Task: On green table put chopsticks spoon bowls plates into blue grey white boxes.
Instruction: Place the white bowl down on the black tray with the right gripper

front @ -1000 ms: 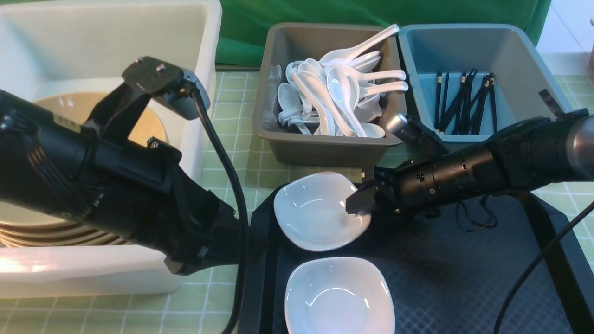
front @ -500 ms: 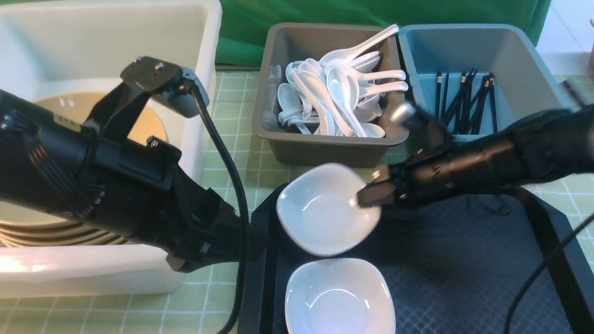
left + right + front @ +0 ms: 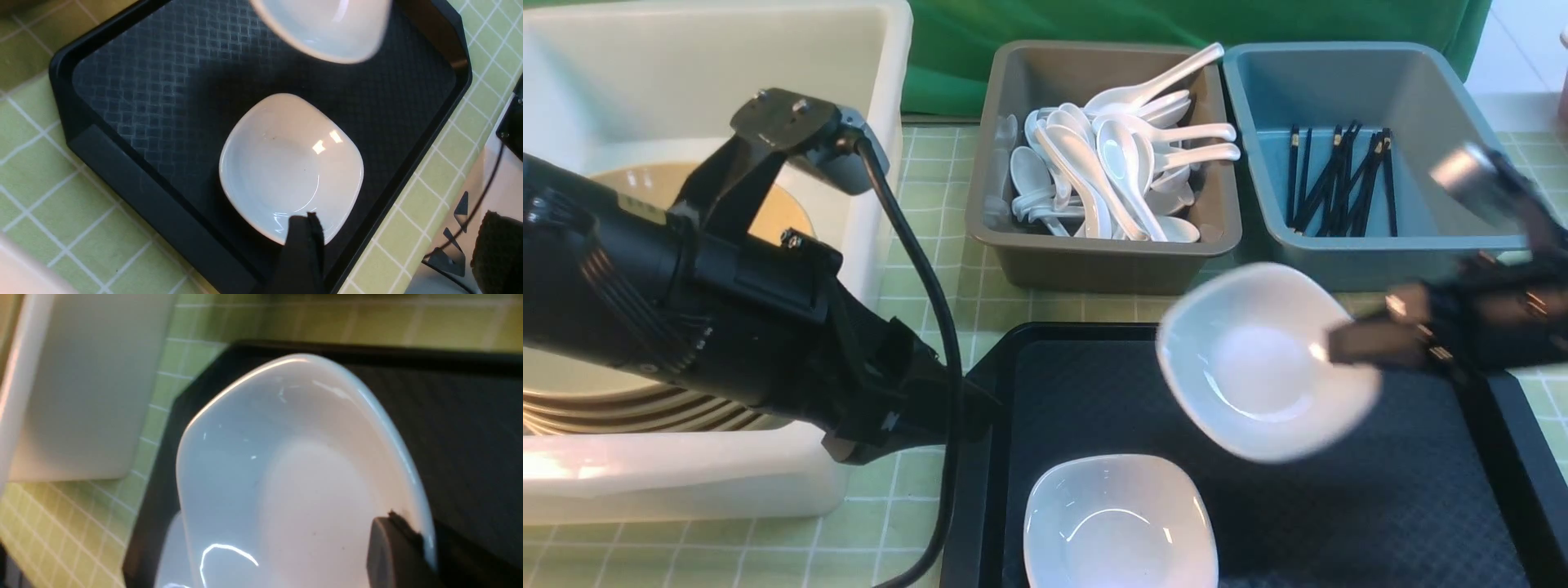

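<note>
plates [image 3: 1119, 523] white | tray [image 3: 1339, 506] black, diamond-textured | table [image 3: 768, 555] green, white grid

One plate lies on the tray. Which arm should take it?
Left. The left gripper hovers high over the tray's left edge and holds nothing. The right gripper is shut on the other plate, held above the tray.

Bright, even light all round. Motion blur smears the raised plate [image 3: 1262, 363] and right claw [image 3: 1333, 346]. Small glare spots dot the lower plate [image 3: 325, 145], the white box [image 3: 572, 469] front blows out, and the right wrist view is soft.
</note>
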Controlling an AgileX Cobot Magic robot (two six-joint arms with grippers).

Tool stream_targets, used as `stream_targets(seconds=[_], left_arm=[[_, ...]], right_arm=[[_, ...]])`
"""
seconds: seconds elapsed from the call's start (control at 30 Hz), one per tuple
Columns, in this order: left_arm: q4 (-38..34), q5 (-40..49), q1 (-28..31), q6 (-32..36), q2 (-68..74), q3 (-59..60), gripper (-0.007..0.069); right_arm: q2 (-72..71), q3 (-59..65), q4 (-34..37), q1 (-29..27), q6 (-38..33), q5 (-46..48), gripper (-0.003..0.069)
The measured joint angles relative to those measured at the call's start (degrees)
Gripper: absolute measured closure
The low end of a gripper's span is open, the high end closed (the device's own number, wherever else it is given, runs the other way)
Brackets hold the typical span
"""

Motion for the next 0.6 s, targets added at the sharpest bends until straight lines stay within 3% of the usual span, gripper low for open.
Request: stream_targets(seconds=[0.23,0.6], left_arm=[[-0.61,-1.81,0.0,0.0,0.0,0.0,0.0143],[-1.04,-7.26,0.0,0.8,0.42,0.0,0.0143]], right_arm=[[-2.28,11.35,-0.51,-2.42,-0.16,-6.67,0.0608],[0.72,12.83,-0.08,-2.42,-2.37,-8.89,0.0571]])
